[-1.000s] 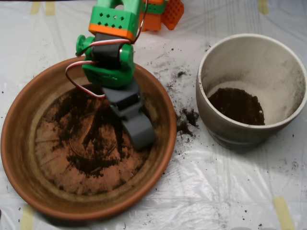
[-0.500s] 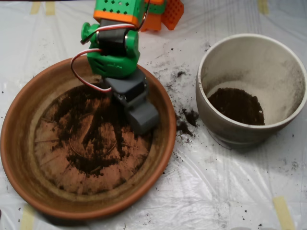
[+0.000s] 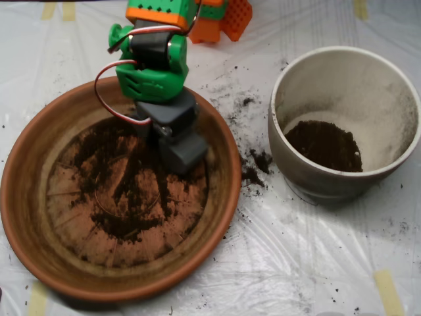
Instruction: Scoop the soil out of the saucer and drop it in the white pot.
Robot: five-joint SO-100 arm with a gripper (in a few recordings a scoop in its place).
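Soil (image 3: 125, 197), loose and crumbly, lies thinly across the saucer (image 3: 39, 250), best scraped where thickest; scoop (image 3: 183, 153) hangs above it, partly open and closing, the white pot (image 3: 342, 66) well right.

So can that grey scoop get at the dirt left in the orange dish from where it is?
Probably yes. The scoop hangs over the saucer, right above its upper part, and nothing lies between it and the soil spread thinly across the ridged base. The thin smear may be hard to gather, though.
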